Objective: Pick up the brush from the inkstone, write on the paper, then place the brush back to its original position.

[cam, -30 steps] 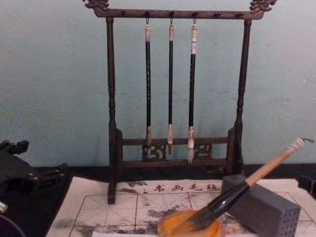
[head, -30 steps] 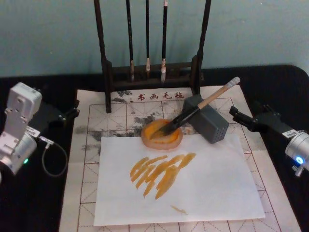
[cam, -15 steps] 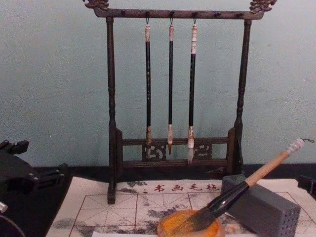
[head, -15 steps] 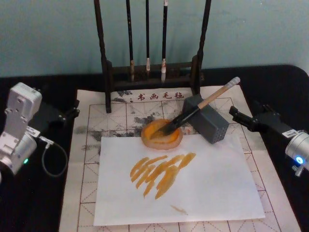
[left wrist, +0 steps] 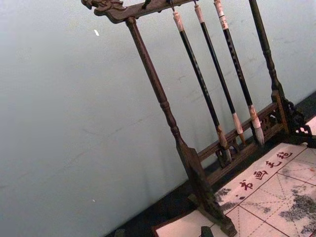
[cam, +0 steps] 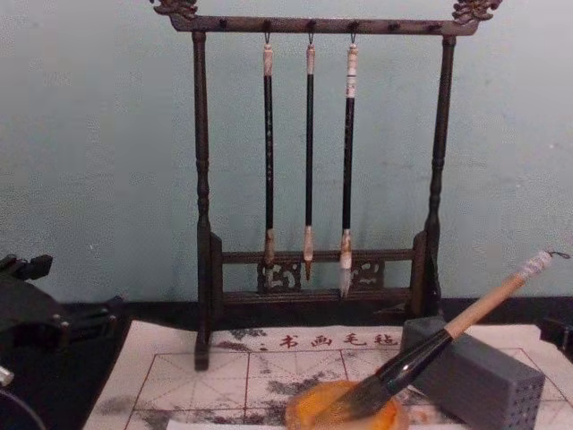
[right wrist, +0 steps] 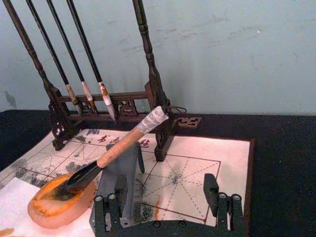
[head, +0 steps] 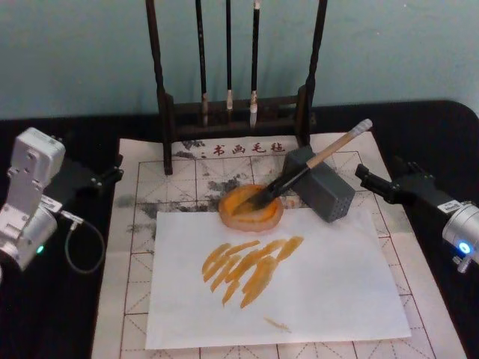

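Nothing has moved over the last second: the big wooden-handled brush (head: 310,166) still rests, bristles in the orange inkstone (head: 251,209), leaning on the grey block (head: 322,191). The right gripper (right wrist: 168,195) hangs open and empty nearby; the left gripper (head: 105,178) sits parked, also open and empty. With orange strokes on the white sheet (head: 314,284), the job looks finished.

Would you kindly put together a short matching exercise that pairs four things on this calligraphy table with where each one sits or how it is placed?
Things:
1. brush
2. thin black brushes
3. plain white sheet
4. right gripper

Places:
A. hanging from the wooden rack
B. lying over the gridded paper, bearing orange strokes
C. open, apart from the brush, beside the grey block
D. bristles in the orange inkstone, handle leaning on the grey block

Pairs: 1-D, 2-A, 3-B, 4-C
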Action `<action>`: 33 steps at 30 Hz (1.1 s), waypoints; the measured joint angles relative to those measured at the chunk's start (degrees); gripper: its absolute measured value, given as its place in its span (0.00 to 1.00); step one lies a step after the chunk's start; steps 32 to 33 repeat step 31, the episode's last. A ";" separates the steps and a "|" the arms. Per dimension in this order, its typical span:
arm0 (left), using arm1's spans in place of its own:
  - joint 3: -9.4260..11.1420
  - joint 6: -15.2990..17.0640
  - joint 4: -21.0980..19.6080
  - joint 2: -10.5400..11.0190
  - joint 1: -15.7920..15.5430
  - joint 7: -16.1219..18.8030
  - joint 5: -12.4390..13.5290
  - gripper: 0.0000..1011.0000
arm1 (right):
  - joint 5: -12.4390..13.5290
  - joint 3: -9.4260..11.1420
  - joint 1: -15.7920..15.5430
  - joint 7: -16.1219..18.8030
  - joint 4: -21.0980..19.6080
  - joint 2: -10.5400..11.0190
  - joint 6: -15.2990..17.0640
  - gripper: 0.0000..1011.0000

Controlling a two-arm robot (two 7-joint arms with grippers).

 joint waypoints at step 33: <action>0.00 0.00 0.00 0.00 0.00 0.00 0.00 0.99 | 0.04 0.00 0.00 -0.01 0.00 0.00 0.00 0.99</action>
